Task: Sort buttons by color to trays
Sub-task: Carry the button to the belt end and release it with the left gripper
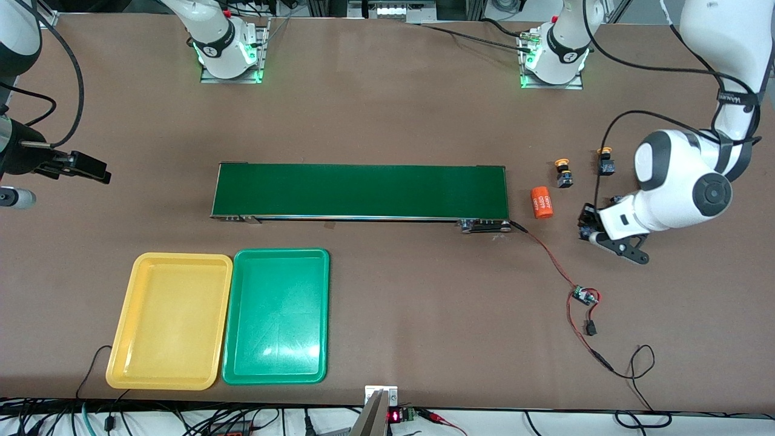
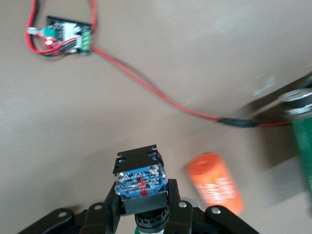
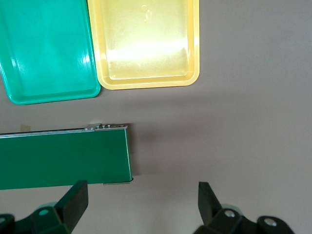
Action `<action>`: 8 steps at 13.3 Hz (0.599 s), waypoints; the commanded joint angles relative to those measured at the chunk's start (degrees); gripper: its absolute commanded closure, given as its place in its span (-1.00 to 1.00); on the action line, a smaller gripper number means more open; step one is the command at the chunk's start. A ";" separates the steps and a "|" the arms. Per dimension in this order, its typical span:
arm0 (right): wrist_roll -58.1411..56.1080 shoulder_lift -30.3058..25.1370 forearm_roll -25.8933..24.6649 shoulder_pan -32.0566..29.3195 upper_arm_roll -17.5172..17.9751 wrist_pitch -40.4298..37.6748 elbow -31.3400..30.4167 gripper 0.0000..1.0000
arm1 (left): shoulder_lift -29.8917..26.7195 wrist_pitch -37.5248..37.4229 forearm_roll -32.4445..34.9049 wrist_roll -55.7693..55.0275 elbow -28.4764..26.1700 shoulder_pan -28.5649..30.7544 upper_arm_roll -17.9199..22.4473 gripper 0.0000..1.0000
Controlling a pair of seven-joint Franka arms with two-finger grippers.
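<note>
My left gripper [image 1: 588,227] is shut on a button [image 2: 140,181] with a blue-black body, low over the table toward the left arm's end, beside the orange cylinder [image 1: 542,202]. A bit of green shows at the button's cap between the fingers [image 2: 173,202]. Two yellow-capped buttons [image 1: 564,172] [image 1: 605,161] stand on the table farther from the front camera. The yellow tray [image 1: 169,321] and green tray [image 1: 277,316] lie side by side, empty, near the front edge. My right gripper [image 1: 85,166] [image 3: 141,195] is open and empty, high over the table by the conveyor's end.
The dark-green conveyor belt [image 1: 360,191] runs across the middle of the table. A red wire leads from it to a small circuit board [image 1: 584,295] [image 2: 66,36]. The orange cylinder also shows in the left wrist view [image 2: 217,183].
</note>
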 commanded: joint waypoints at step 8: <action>-0.06 0.61 -0.06 -0.30 0.21 -0.50 1.36 -1.00 | -0.61 -2.48 -2.70 -29.76 -1.45 -14.67 -4.39 0.99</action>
